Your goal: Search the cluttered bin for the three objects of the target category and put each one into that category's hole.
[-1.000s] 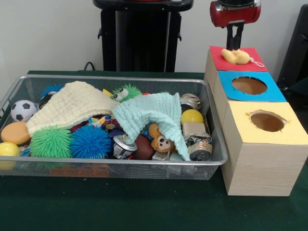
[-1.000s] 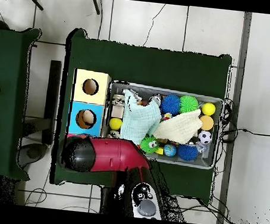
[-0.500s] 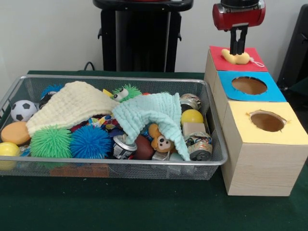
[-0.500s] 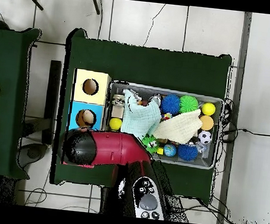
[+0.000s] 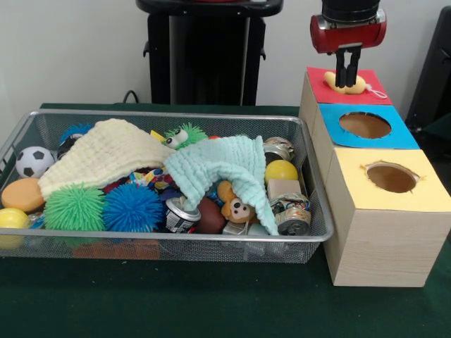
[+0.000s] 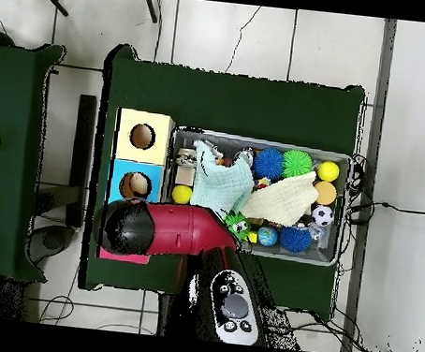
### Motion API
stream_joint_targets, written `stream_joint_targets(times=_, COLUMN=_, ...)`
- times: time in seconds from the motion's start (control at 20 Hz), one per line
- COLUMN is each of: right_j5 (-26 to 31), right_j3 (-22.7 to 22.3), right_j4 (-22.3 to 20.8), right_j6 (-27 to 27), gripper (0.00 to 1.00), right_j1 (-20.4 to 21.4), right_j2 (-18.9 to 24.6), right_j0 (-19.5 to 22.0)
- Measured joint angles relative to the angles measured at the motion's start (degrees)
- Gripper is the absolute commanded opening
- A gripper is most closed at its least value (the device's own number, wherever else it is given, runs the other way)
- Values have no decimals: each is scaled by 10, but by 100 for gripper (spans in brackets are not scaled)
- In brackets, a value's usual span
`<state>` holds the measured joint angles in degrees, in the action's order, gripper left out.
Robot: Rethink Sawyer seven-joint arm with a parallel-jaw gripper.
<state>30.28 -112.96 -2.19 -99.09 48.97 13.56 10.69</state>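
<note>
A yellow plush toy lies on the red top of the far box, with a thin cord trailing to its right. My gripper hangs straight above it, fingers close together and shut, their tips pressing down on the toy's middle. In the overhead view the red arm head covers that box and hides both gripper and toy. In the wire bin, a brown monkey plush peeks out beneath a mint cloth. A green fuzzy toy with googly eyes sits at the bin's back.
A blue-topped box and a yellow-topped box with round holes stand in a row before the red one. The bin also holds a cream cloth, spiky balls, a soccer ball, cans and a yellow ball.
The gripper came down from just above the yellow plush toy until its tips press on it, drifting slightly toward the blue-topped box. Nothing in the bin moved.
</note>
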Motion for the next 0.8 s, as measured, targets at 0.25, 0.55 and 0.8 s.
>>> stream_joint_targets(times=0.25, right_j5=0, right_j3=0, right_j4=0, right_j6=0, gripper=0, right_j1=-2, right_j2=0, right_j0=0)
stream_joint_targets(times=0.55, right_j5=0, right_j3=1, right_j4=-1, right_j6=0, gripper=0, right_j1=-6, right_j2=0, right_j0=3)
stream_joint_targets(times=0.8, right_j5=0, right_j3=2, right_j4=-2, right_j6=0, gripper=0, right_j1=-6, right_j2=0, right_j0=4)
